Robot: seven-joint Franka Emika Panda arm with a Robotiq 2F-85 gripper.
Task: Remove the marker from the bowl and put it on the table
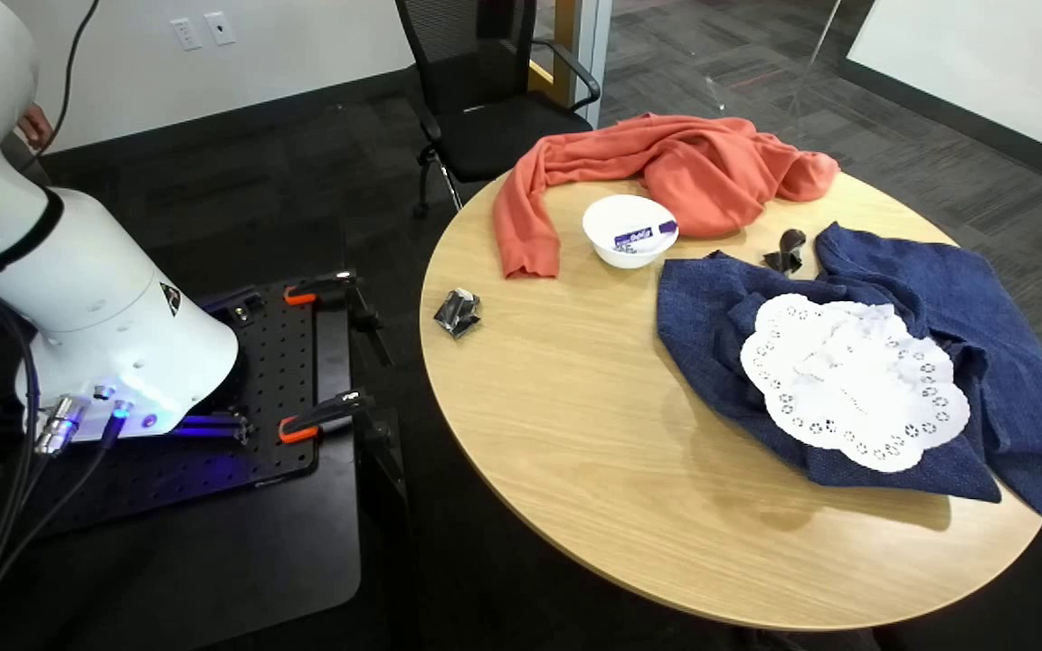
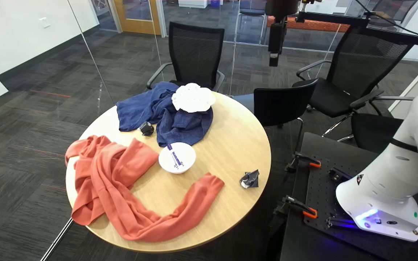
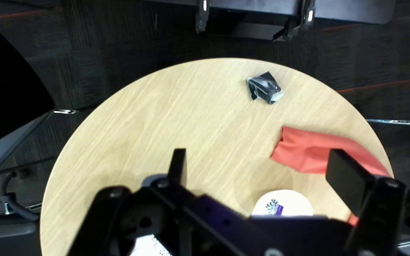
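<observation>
Coral-red rumpled cloth (image 2: 109,185) lies left on the round light-wood table (image 2: 236,141) in an exterior view, then a slim purple-and-white marker (image 2: 173,156) tilted inside a round white bowl (image 2: 188,154), then, hanging at right, the black two-fingered gripper (image 3: 256,160), spread wide and empty.

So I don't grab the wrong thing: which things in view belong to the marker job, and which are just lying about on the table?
Part of the job:
Marker, inside the white bowl
Round wooden table, its destination
Pincer, open

Just lying about:
Coral garment
Navy denim cloth
White lacy doily
Crumpled black wrapper
Small dark object, unclear what
</observation>
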